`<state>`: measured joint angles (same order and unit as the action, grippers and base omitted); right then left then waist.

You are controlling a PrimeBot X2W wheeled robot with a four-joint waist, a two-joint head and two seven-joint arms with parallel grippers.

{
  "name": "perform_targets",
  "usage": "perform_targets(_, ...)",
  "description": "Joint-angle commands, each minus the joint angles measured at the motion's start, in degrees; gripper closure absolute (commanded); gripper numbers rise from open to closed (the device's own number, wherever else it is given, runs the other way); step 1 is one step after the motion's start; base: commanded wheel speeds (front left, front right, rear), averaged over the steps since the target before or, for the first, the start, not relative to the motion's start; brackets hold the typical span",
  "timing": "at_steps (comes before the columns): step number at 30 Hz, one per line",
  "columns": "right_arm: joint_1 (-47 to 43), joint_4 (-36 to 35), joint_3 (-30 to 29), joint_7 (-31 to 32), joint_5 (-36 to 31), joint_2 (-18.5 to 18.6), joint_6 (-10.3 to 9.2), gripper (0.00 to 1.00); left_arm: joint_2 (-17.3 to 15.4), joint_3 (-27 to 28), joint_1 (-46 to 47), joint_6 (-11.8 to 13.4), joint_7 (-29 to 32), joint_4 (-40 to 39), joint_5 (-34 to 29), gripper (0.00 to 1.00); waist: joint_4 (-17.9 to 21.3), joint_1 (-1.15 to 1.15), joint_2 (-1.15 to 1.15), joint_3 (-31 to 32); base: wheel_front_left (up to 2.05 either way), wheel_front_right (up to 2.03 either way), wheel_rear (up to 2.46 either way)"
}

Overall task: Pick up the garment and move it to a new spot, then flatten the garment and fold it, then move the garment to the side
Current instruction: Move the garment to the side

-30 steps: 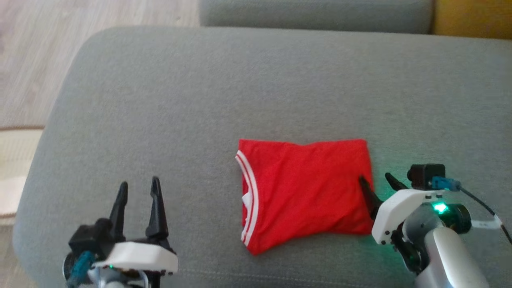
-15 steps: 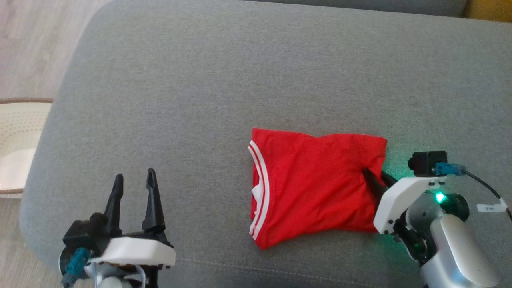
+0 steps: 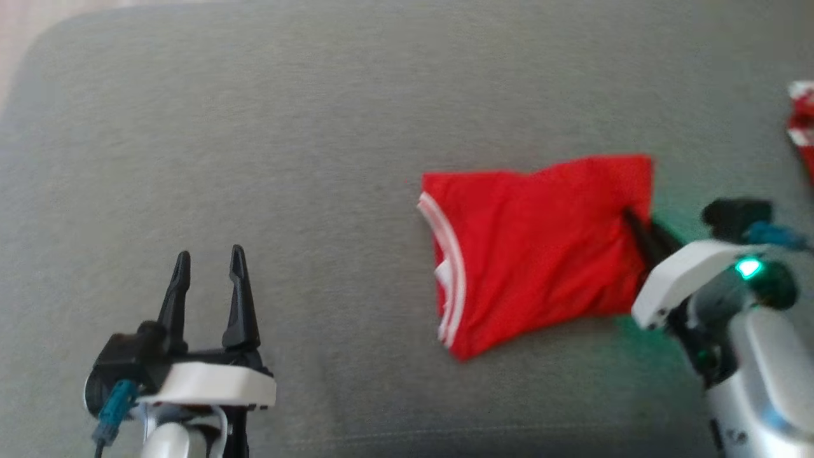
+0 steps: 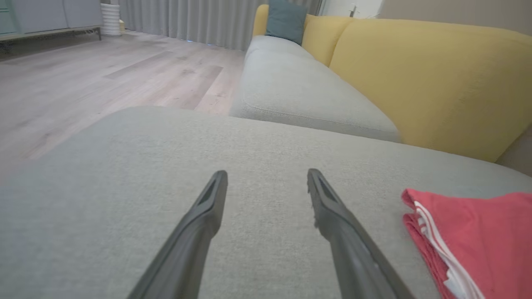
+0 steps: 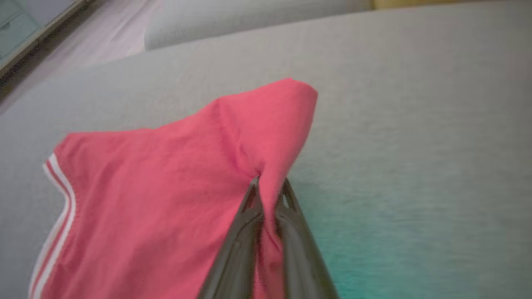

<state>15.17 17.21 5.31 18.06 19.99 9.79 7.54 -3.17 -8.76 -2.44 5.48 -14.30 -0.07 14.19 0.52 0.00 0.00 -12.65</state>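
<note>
A folded red garment [image 3: 540, 245] with white stripes along its left edge lies on the grey sofa cushion [image 3: 318, 159]. My right gripper [image 3: 639, 222] is shut on the garment's right edge; the right wrist view shows the fabric [image 5: 187, 187] pinched between the two fingers [image 5: 245, 216] and pulled up into a peak. My left gripper [image 3: 206, 264] stands open above bare cushion at the lower left, well apart from the garment. The left wrist view has the garment's striped edge [image 4: 469, 241] at its lower right.
Another red and white piece of cloth [image 3: 801, 121] lies at the right edge of the cushion. A yellow sofa back [image 4: 415, 70] and a second grey seat [image 4: 299, 91] lie beyond. Wooden floor [image 4: 83, 79] borders the cushion on the left.
The right gripper closed on the garment's right edge and dragged it to the right and away, lifting that edge. The head camera also shifted down and to the right. The left gripper stayed open.
</note>
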Motion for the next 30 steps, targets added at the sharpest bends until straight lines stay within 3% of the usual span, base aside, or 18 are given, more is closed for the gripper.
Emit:
perform_targets(1, 2.34, -2.74, -0.03, -0.79, -0.40, 1.09, -0.05, 1.00, 0.07, 1.36, 2.70, -0.31, -0.70, -2.23, -0.65, 0.00, 4.14, 0.00, 0.00, -1.18, 0.00, 0.00, 0.00)
perform_targets(11, 4.94, -7.92, -4.95, -2.12, -2.30, 0.52, -0.05, 1.00, -2.01, 0.24, 6.35, -1.23, 0.46, -3.26, -2.54, 0.00, 19.32, 0.00, 0.00, -6.86, 0.00, 0.00, 0.00)
perform_targets(17, 8.01, -7.15, -3.32, -4.05, -2.87, -1.09, -0.05, 1.00, -3.48, -0.34, 9.01, -1.65, 2.33, -4.48, -3.48, 0.00, 24.58, 0.00, 0.00, -9.39, 0.00, 0.00, 0.00)
perform_targets(23, 12.53, -5.01, -2.60, -5.30, -3.59, -1.34, -0.05, 1.00, -3.68, -0.71, 9.50, -1.51, 2.85, -4.62, -3.43, 0.00, 24.98, 0.00, 0.00, -9.12, 0.00, 0.00, 0.00)
perform_targets(30, 22.06, 1.40, -5.91, -4.41, -5.68, 1.97, -0.05, 1.00, -2.73, -0.98, 10.03, -1.09, 1.47, -3.76, -2.24, 0.00, 20.12, 0.00, 0.00, -7.99, 0.00, 0.00, 0.00)
